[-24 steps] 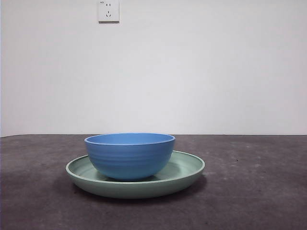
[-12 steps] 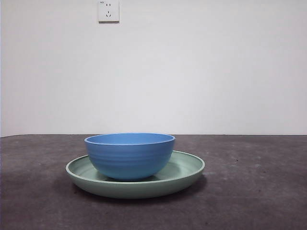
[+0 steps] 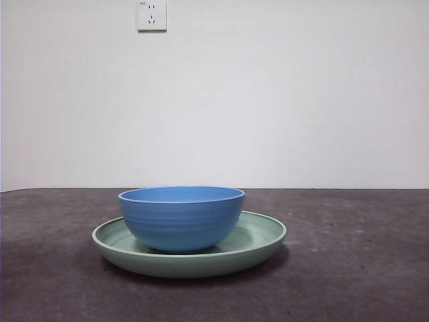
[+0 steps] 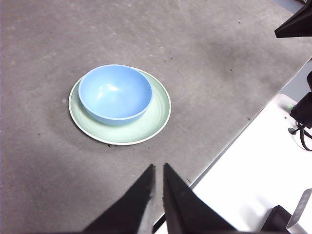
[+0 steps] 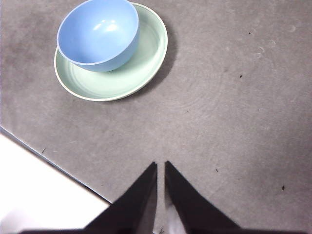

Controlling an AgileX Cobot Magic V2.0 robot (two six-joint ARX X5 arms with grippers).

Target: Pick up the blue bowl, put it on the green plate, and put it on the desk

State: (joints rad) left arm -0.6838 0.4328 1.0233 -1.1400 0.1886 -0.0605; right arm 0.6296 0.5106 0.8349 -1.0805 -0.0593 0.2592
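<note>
Nothing has moved since the earlier front views: the blue bowl (image 3: 181, 218) sits just as it did, upright inside the green plate (image 3: 258, 243), resting on the plate's floor, nearer one side of the rim than the other. The plate lies flat on the dark, speckled bench (image 3: 362, 268), well in from the bench edge that shows in both wrist views.

Both arms wait well apart from the dishes. The left gripper (image 4: 158, 170) hangs above the bench near its edge, its black jaws drawn almost together with only a thin slit between them, holding nothing. The right gripper (image 5: 161, 168) is the same: narrow, empty, over bare bench.

The bowl looks rigid, glossy and probably light; its smooth glaze is likely slippery. The best hold seems to be the rim, one jaw inside and one outside the wall, on the side away from the plate's raised edge. Either gripper would first need to widen.

Nothing else lies on the bench. A white wall socket (image 3: 151, 15) sits high on the wall behind. Only the plate's rim crowds the bowl's base.
</note>
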